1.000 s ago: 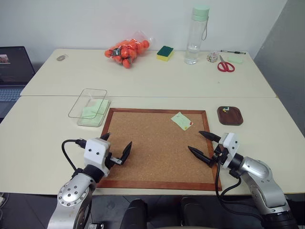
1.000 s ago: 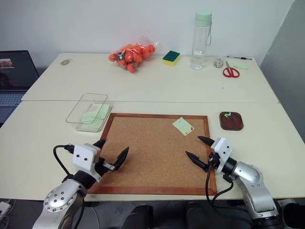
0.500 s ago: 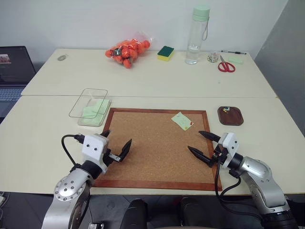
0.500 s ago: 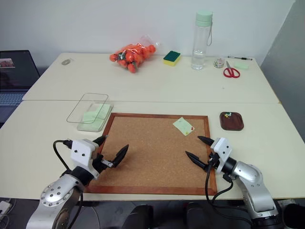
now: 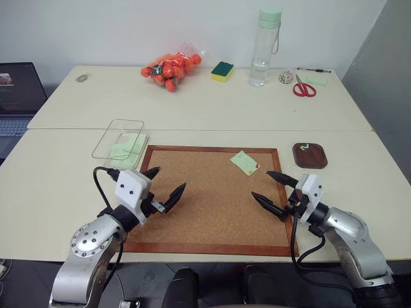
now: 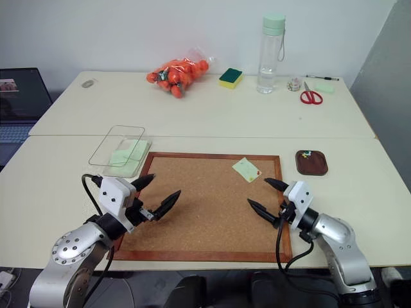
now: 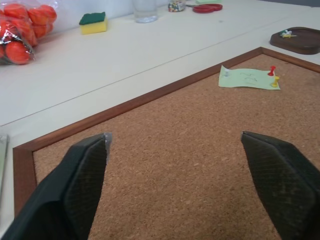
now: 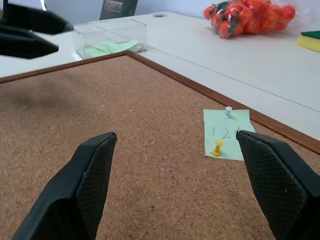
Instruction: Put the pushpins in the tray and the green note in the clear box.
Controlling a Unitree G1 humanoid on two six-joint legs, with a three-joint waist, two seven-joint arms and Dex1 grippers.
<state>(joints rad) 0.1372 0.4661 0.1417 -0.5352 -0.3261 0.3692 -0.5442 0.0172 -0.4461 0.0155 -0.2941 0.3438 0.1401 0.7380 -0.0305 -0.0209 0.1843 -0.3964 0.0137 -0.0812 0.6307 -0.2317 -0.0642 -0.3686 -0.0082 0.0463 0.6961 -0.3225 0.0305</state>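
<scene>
On a pale bench (image 5: pixel 205 115), a cork board (image 5: pixel 212 192) carries the green note (image 5: pixel 244 162), fixed near its far right corner by pushpins (image 7: pixel 272 75). Both the left hand (image 5: pixel 162 190) and right hand (image 5: pixel 271 189) hover over the board, fingers apart and empty. The clear box (image 5: pixel 120 142) sits off the board's far left corner, the tray (image 5: pixel 310 155) off its right.

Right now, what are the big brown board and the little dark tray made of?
The board looks like cork: tan, speckled and matte, with a reddish wooden-looking frame round it. The tray seems to be dark brown wood, smooth with a slight sheen and a low rounded rim, though it could be wood-coloured plastic.
</scene>
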